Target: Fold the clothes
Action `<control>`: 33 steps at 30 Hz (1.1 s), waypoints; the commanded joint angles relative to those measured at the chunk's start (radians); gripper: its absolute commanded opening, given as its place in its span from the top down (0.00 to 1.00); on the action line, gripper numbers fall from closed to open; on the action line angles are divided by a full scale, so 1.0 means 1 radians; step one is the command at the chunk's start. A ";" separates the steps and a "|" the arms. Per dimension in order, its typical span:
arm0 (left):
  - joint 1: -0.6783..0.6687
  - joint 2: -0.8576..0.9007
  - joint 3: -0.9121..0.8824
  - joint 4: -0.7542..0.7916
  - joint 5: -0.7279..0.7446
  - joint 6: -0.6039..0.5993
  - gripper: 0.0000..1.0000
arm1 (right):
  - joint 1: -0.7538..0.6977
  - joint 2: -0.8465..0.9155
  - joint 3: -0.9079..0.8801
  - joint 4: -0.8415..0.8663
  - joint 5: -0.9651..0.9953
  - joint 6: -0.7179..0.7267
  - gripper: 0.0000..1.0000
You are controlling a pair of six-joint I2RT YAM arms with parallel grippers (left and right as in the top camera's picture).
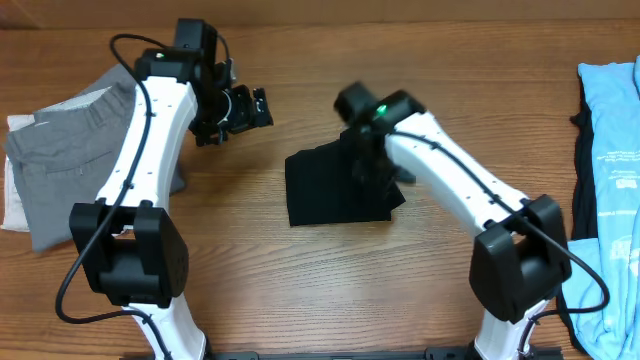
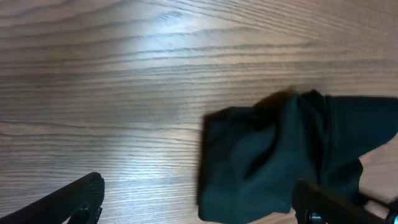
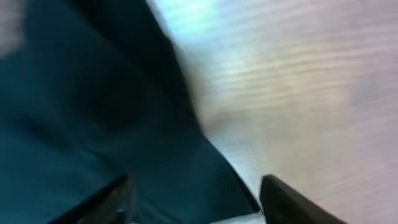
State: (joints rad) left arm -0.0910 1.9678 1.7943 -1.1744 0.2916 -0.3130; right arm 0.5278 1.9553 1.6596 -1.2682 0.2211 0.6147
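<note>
The clothes (image 1: 335, 190) are a black garment folded into a compact block at the table's middle. My right gripper (image 1: 367, 160) hovers over its right part. In the right wrist view its fingers (image 3: 292, 199) stand apart, with the dark fabric (image 3: 93, 112) under and between them and the cloth's edge running between the jaws. My left gripper (image 1: 245, 108) hangs open up and to the left of the garment, holding nothing. In the left wrist view the left gripper (image 2: 202, 208) spans bare wood, and the rumpled black cloth (image 2: 273, 162) lies toward its right finger (image 2: 329, 205).
Grey trousers (image 1: 70, 150) lie at the left edge on a white cloth (image 1: 12, 195). A light-blue garment (image 1: 610, 150) over dark fabric (image 1: 580, 200) covers the right edge. The wooden table (image 1: 300, 290) shows between them.
</note>
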 commanded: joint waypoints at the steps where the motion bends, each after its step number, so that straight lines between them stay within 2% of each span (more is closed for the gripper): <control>1: -0.016 0.004 0.020 -0.003 -0.017 0.025 0.01 | -0.067 -0.045 0.060 0.080 -0.198 -0.320 0.28; 5: -0.042 0.007 0.019 -0.016 -0.019 0.026 0.01 | -0.133 -0.007 0.060 0.121 -0.217 -0.327 0.28; 8: -0.066 0.007 0.002 -0.007 -0.049 0.025 0.00 | -0.151 0.031 0.060 0.174 -0.230 -0.411 0.28; 12: -0.087 0.007 -0.064 0.039 -0.047 0.024 0.00 | -0.148 0.069 0.059 0.193 -0.388 -0.542 0.28; 22: -0.178 0.007 -0.305 0.265 -0.033 0.021 0.00 | -0.148 0.100 0.055 0.220 -0.425 -0.545 0.38; 23: -0.185 0.007 -0.320 0.282 -0.034 0.021 0.00 | -0.147 0.112 0.055 0.216 -0.425 -0.545 0.50; 24: -0.191 0.007 -0.330 0.291 -0.034 0.018 0.00 | -0.148 0.117 0.055 0.212 -0.425 -0.544 0.67; 25: -0.197 0.007 -0.345 0.306 -0.033 0.014 0.00 | -0.148 0.119 0.055 0.208 -0.425 -0.544 0.94; 28: -0.207 0.007 -0.380 0.338 -0.036 0.002 0.00 | -0.153 0.119 0.055 0.183 -0.415 -0.528 0.96; 29: -0.210 0.007 -0.394 0.348 -0.037 -0.002 0.00 | -0.161 0.119 0.055 0.158 -0.363 -0.476 0.96; 33: -0.212 0.007 -0.452 0.372 -0.037 -0.010 0.01 | -0.211 0.119 0.055 -0.012 -0.037 -0.132 0.96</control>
State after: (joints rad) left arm -0.2951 1.9717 1.3891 -0.8104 0.2543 -0.3119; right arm 0.3676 2.0705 1.7035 -1.2022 -0.0769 0.2081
